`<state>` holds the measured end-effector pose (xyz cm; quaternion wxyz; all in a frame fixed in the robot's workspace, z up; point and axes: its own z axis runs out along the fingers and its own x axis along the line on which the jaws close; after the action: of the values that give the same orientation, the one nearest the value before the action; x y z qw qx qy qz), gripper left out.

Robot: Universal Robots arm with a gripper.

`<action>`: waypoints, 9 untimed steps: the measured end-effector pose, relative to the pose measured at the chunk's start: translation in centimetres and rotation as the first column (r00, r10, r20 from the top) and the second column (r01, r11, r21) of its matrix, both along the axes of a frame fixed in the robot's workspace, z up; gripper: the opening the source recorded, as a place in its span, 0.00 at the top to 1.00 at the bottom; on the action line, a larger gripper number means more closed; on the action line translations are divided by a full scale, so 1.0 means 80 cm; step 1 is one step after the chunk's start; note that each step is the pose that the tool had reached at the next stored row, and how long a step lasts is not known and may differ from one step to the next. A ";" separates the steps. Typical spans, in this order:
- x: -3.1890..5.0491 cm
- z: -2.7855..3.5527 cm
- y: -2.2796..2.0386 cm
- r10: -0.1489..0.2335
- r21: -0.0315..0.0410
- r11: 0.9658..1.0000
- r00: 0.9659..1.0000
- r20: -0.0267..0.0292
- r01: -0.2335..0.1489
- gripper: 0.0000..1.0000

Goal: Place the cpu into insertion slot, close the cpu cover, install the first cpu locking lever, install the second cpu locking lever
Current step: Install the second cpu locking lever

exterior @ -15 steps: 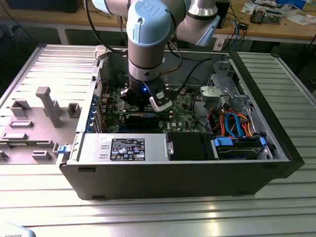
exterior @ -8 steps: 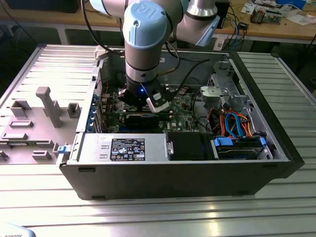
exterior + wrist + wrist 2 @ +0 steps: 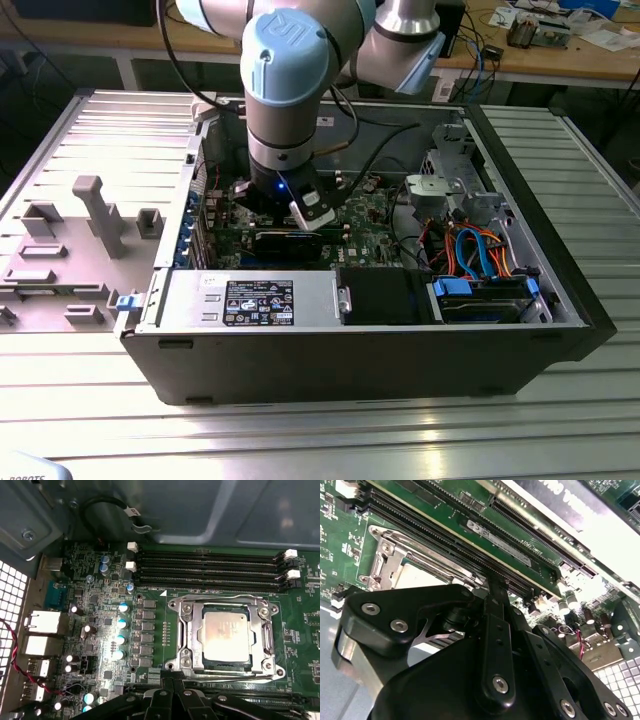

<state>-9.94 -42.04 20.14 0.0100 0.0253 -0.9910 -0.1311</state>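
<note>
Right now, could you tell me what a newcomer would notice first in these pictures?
Probably the big grey and pale blue robot arm reaching down into the open computer case on the ribbed metal table. Next, in the first wrist view, the silvery chip sitting in its metal-framed socket on the green circuit board, just beyond the black tool.

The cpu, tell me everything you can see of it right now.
The cpu is a small flat square chip with a matte silvery-grey metal top. It lies level in the insertion slot, and the cpu cover frames its edges, with green circuit board all around. Nothing grips it; the gripper sits just beside the socket's rim.
</note>
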 end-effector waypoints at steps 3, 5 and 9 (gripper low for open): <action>0.000 -0.0026 -0.0001 0.000 0.008 1.000 1.000 0.000 0.000 0.89; 0.000 -0.0037 -0.0001 -0.001 0.015 1.000 1.000 0.000 0.001 0.89; 0.000 -0.0055 -0.0001 -0.001 0.022 1.000 1.000 0.000 0.001 0.89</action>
<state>-9.96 -42.04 19.70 0.0097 0.0250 -0.9895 -0.1421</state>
